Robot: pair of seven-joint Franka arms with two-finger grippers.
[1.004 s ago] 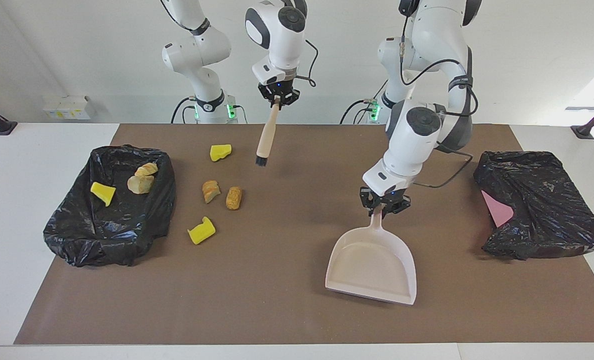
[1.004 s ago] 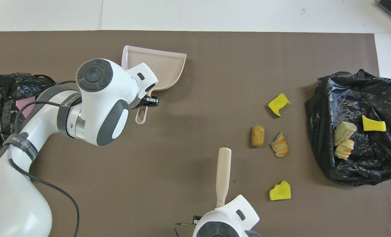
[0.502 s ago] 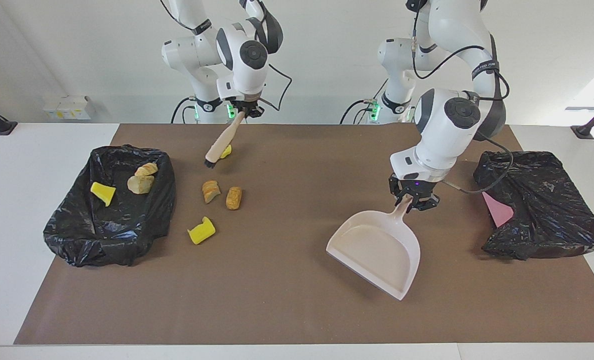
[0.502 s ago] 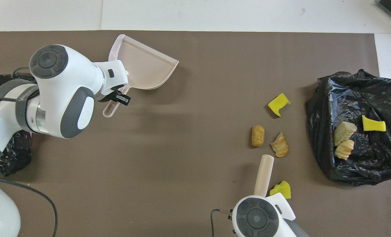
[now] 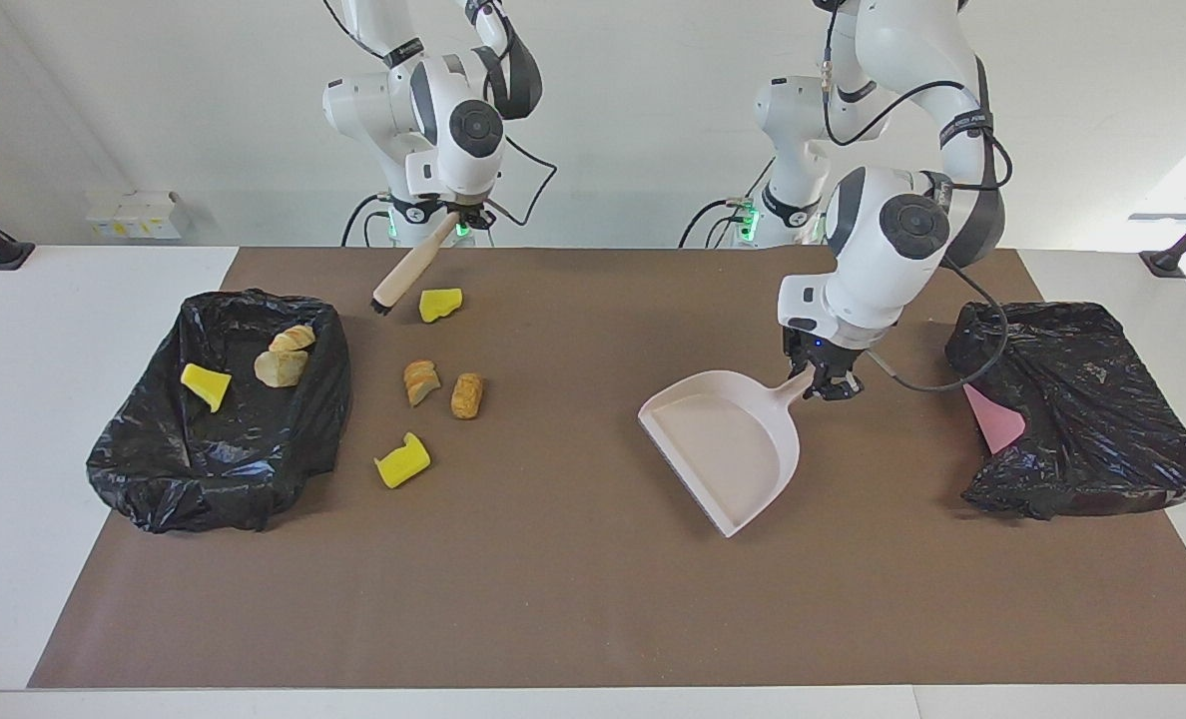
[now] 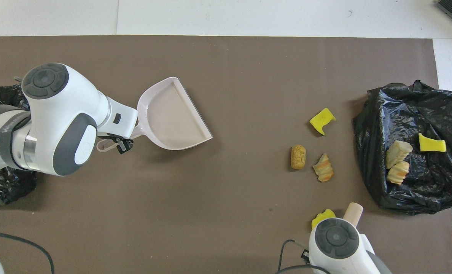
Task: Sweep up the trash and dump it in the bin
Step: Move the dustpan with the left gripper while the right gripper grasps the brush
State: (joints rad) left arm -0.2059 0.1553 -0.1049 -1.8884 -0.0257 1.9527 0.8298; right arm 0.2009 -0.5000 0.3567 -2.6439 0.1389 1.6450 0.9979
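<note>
beige dustpan (image 5: 728,449) is hanging mid-frame in the left gripper's (image 5: 825,384) closed jaws, the right gripper (image 5: 450,215) clamping the brush (image 5: 403,272) at upper left.

White counter (image 5: 14,419) under a brown mat (image 5: 573,599). On the mat: two yellow scraps (image 5: 440,304) (image 5: 402,462), two tan lumps (image 5: 420,381) (image 5: 466,395), and a black bag-lined bin (image 5: 154,479) at each end (image 5: 1102,469).

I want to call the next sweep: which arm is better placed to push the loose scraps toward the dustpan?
Right, probably. Its tool holds the brush beside the yellow scrap. The left tool holds the dustpan, apart from the scraps.
</note>
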